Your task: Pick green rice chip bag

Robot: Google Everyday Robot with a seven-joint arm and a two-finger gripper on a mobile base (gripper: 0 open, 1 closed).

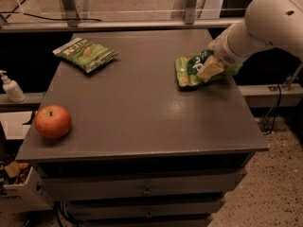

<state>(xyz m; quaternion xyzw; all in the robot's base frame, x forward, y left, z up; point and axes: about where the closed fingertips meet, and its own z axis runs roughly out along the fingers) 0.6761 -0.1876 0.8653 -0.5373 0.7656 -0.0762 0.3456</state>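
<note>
While my gripper (209,70) closes on the puffy light-green rice chip bag (185,73) at two o'clock on the grey table (142,108), I'm grabbing. Next, I should lift it gently.

Grey cabinet top (142,122), drawers (147,189) beneath: one green rice chip bag (187,74) at the right edge, the gripper (209,70) on the white arm closing on it, a tan finger (211,68) lying across its face. One flatter olive-green bag (85,54) at the far left corner, one red apple (53,121) near the front left edge, well apart from both bags. One white pump bottle (11,88) on the ledge left of the cabinet.
</note>
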